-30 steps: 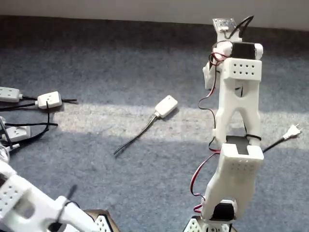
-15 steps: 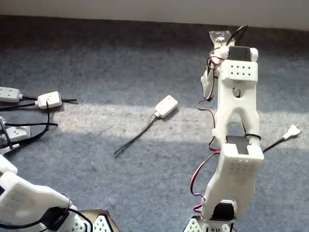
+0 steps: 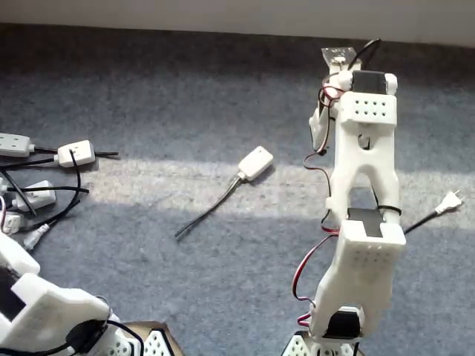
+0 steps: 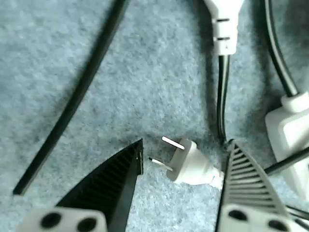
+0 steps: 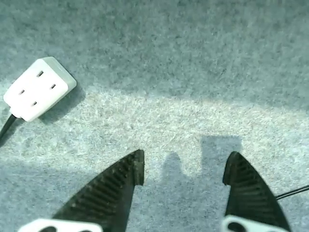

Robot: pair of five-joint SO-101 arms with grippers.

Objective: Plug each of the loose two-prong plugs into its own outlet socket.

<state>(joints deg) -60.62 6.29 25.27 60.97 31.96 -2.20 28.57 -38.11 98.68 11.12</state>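
A bright band of sunlight [image 3: 148, 182] crosses the grey carpet [image 3: 185, 89], with dimmer shade on either side. In the right wrist view, dark shadows fall within that band just ahead of the right hand [image 5: 186, 166], and the outlet socket [image 5: 38, 89] casts a soft one. The left wrist view lies in even shade.

Place: you're looking at an indoor robot test setup, closer to a lab or hobby room than a kitchen or shop.
Surface: grey-blue short-pile carpet [image 3: 148, 96] lies under everything your arms work over.
Far edge: a pale wall strip [image 3: 185, 13] borders the carpet.
Light: a bright band [image 3: 148, 182] crosses the carpet.
Gear: a white printed arm [image 3: 364, 185] with bare wires [image 3: 325, 94], loose outlet sockets [image 3: 256, 162] and black cords [image 3: 208, 207].
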